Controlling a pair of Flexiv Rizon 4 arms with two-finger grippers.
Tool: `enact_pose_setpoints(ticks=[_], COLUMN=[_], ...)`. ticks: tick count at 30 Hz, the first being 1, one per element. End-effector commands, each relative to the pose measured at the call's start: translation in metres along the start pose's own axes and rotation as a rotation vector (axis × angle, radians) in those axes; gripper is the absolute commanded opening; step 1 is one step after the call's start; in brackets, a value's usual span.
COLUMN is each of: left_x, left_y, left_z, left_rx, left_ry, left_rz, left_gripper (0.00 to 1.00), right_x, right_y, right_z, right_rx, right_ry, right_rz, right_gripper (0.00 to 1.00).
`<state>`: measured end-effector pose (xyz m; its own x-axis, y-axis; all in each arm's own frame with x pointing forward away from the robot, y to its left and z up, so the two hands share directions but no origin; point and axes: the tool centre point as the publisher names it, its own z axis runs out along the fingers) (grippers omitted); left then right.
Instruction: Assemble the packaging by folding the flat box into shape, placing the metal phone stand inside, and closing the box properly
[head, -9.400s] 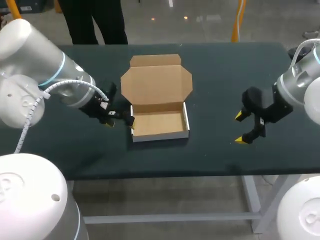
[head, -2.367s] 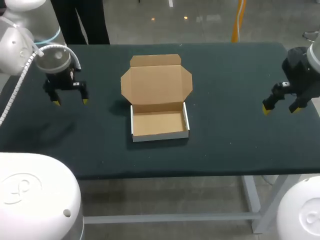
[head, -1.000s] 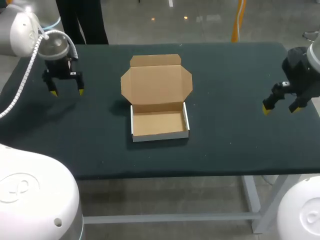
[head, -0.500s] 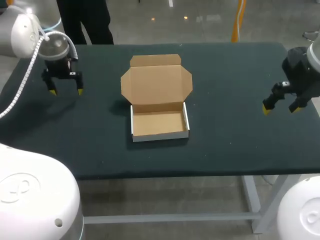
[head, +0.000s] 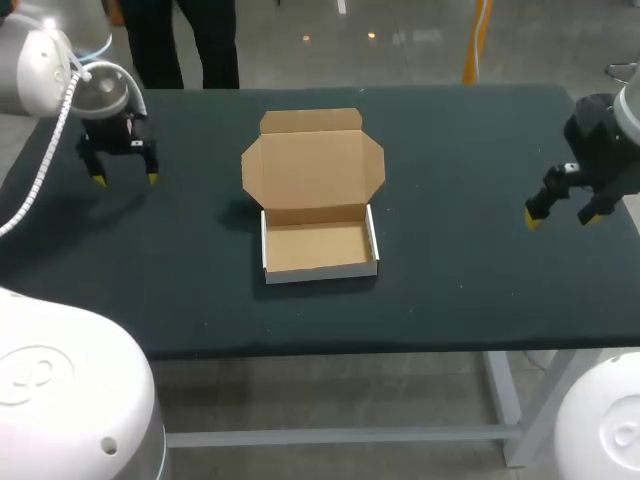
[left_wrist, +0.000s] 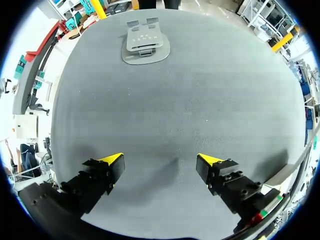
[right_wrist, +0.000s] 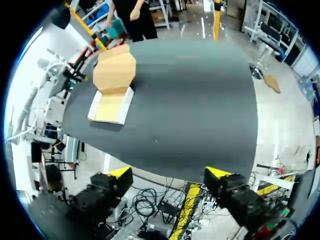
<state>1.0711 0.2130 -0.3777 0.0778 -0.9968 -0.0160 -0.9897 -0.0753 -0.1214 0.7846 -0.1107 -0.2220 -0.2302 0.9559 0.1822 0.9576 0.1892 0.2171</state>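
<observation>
Open cardboard box (head: 318, 205) at mid-tabletop (head: 450, 150), lid laid back. Metal phone stand (left_wrist: 145, 44) lying flat, well ahead of left tool (left_wrist: 161, 160), fingers apart. Right tool (head: 561, 216) at right end, fingers also apart.

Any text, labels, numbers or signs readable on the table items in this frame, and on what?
None can be read.
Metal phone stand: a faint mark on its plate, too small to read.
Box: plain cardboard, no print visible.
</observation>
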Motion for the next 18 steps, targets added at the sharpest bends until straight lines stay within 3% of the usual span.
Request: enact_pose_setpoints(ticks=[1,18], left_x=[-0.004,-0.016], left_y=[-0.009,-0.030], left_z=[0.005,0.014], left_rx=[-0.010,-0.012], left_ry=[0.003,0.013], left_rz=[-0.001,0.007], left_gripper=[1.00,1.00], right_x=[0.000,0.000], right_y=[-0.001,-0.001], right_z=[-0.001,-0.001], right_rx=[0.002,0.002], right_ry=[-0.003,-0.003], right_rz=[0.001,0.001], right_gripper=[1.00,1.00])
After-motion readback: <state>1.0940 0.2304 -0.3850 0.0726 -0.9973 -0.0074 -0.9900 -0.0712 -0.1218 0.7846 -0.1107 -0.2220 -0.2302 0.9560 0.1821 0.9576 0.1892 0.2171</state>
